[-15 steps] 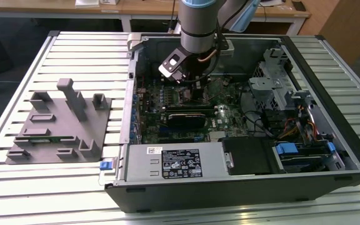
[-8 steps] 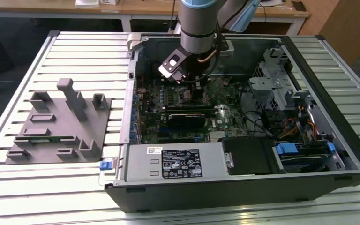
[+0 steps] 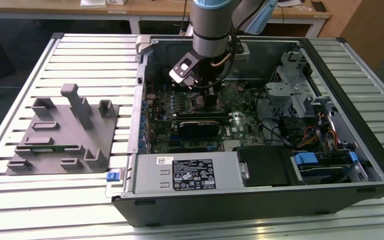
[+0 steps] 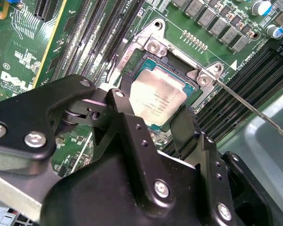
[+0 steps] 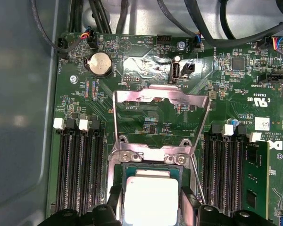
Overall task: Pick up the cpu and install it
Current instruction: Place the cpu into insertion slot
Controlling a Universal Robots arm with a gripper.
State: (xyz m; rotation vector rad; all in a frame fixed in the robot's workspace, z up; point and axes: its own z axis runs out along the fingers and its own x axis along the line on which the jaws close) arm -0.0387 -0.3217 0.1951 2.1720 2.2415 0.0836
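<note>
Gripper: seen in the second wrist view (image 4: 153,108), lowered over the motherboard (image 5: 146,117) inside the open computer case (image 3: 352,100).
Grip state: the 2 black fingers (image 4: 127,122) are open wider than the cpu (image 4: 158,94), 1 beyond each of 2 opposite edges, so the chip is not clasped between them.
Cpu position: its silvery top is turned up and it is set flat and square within the socket (image 4: 146,61); in the first wrist view (image 5: 152,197) it is seen between the 2 fingertips.
Socket surroundings: the socket is placed between 2 banks of memory slots (image 5: 78,174) on the motherboard.
Load plate: the metal plate (image 5: 146,96) is swung up and back from the socket, leaving the chip uncovered.
Lever: a thin wire lever (image 4: 254,110) is seen released, angled away from 1 corner of the socket frame.
Coin cell: a round battery (image 5: 100,63) is seated on the motherboard beyond the raised plate.
Arm: the arm (image 3: 211,30) is pointed down into the case near its far wall.
Case: laid on its side on the slatted table (image 3: 78,200), toward the exterior view's right edge.
Fixture: a grey fixture (image 3: 65,130) with upright blocks is laid on the table toward the exterior view's left edge, just beside the case.
</note>
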